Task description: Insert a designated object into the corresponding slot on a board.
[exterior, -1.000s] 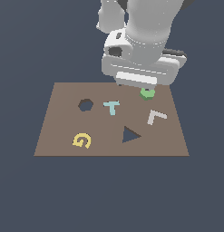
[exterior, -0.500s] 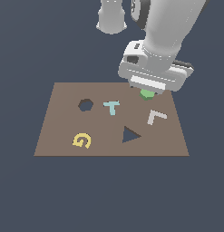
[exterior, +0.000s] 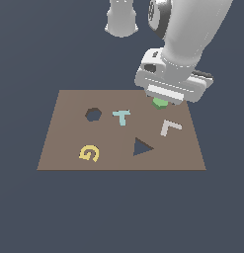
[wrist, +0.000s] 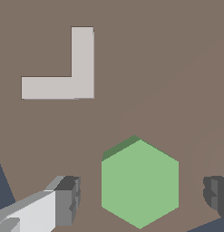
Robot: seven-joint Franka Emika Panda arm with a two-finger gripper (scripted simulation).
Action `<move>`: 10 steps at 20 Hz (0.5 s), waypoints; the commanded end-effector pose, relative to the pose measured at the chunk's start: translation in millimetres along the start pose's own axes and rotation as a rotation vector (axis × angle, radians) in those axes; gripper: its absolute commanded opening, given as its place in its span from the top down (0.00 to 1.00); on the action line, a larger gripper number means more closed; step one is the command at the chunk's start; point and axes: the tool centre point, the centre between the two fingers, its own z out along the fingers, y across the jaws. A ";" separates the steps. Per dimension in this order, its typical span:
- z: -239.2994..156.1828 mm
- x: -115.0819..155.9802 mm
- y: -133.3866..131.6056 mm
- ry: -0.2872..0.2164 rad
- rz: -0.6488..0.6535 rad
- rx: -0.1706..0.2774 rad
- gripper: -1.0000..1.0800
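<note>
The green hexagonal block lies flat on the brown board. My gripper is open and straddles it. One finger and the other finger stand on either side with a gap to the block. In the exterior view the block peeks out under the gripper near the board's far edge, towards the exterior view's right. The dark hexagonal slot is empty towards the board's far left in the exterior view.
On the board are a teal T, a yellow G, a pale L and a dark triangular hole. The L also shows in the wrist view, close to the block.
The arm has moved towards the exterior view's right and come down over the green block. The block and the other pieces have not moved.
</note>
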 end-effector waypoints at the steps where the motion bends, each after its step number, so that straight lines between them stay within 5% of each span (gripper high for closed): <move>1: 0.2 0.2 0.1 0.000 0.001 0.000 0.04; 10: 20.1 0.3 -0.6 0.001 0.004 0.001 0.04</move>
